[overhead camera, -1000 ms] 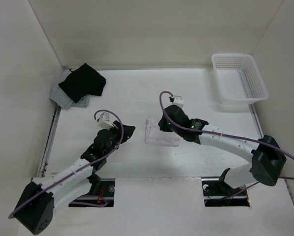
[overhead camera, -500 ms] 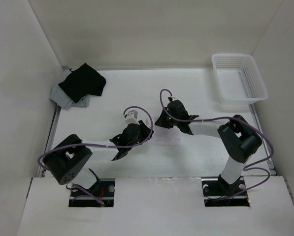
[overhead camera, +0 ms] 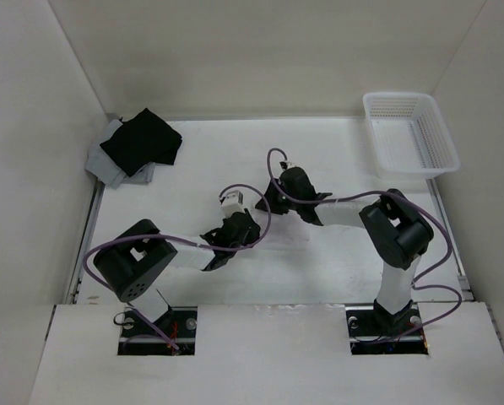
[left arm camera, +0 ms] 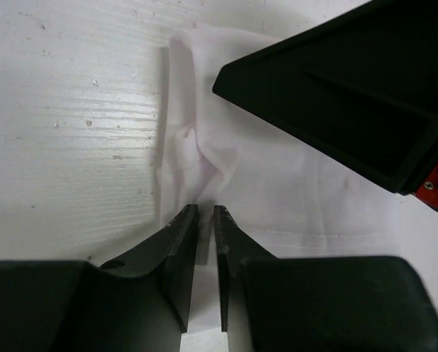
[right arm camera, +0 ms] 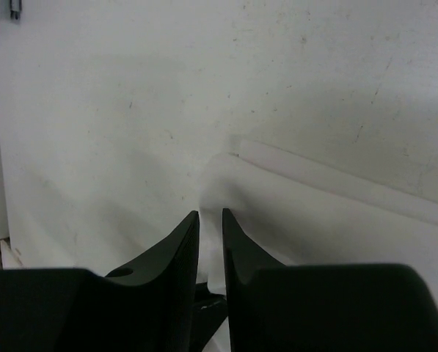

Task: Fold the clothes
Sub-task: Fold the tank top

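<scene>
The clothes (overhead camera: 289, 239) are a small folded white garment lying mid-table. My left gripper (overhead camera: 250, 229) is at its left edge. In the left wrist view the jaws (left arm camera: 205, 209) stand nearly together over the near hem of the pinkish-white cloth (left arm camera: 277, 198), with fabric in the narrow gap. My right gripper (overhead camera: 268, 201) is at the garment's far left corner. Its jaws (right arm camera: 210, 213) are nearly shut just over the white cloth (right arm camera: 314, 220). The right gripper's black body (left arm camera: 351, 88) fills the upper right of the left wrist view.
A white mesh basket (overhead camera: 409, 135) stands at the back right. A black garment (overhead camera: 142, 139) lies on a grey cloth stack (overhead camera: 108, 164) at the back left corner. White walls close in the table on three sides.
The left arm has swung in from the left to the garment's left edge and narrowed its jaws there. The right gripper has shifted a little left and back, to the far left corner.
</scene>
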Motion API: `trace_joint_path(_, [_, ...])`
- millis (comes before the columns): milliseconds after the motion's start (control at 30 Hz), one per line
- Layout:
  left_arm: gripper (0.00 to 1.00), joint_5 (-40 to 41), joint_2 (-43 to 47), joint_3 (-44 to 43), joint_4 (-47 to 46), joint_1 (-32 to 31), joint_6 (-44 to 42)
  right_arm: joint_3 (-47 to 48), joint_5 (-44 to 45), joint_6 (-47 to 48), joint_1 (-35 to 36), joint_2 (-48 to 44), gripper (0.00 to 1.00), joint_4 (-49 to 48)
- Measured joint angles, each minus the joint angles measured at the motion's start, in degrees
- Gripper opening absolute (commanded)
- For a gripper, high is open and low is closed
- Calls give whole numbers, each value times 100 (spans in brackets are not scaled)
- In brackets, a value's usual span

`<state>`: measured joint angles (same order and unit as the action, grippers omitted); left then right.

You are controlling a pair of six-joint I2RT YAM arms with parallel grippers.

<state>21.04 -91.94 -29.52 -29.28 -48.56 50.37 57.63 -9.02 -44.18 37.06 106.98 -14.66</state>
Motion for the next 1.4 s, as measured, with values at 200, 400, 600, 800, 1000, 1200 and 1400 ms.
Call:
trace_joint_path(200, [7, 50, 46, 33, 61, -2, 144, 79, -63, -48, -133, 295, 20, -39])
trace_joint_path(400, [7, 52, 612, 485, 142, -87, 601, 96, -111, -184, -332, 411, 20, -109])
trace_joint_path(600, [16, -177, 743, 737, 170, -20, 1008, 188, -114, -278, -374, 452, 22, -199])
trace_joint_path(800, [26, -319, 1161, 1043, 201, 15, 1189, 280, -125, -367, -378, 437, 32, -247])
trace_joint_path(1000, [30, -74, 2562, 1268, 758, 2, 1102, 396, -186, -385, -378, -94, 32, -122])
trace_joint_path(1200, [28, 448, 3735, 1268, 1491, -74, 710, 149, -186, -212, -378, -1467, 1, -190])
trace_joint_path(1400, [17, 584, 3825, 1261, 1676, -61, 476, -424, -94, -13, -330, -1803, 0, -343])
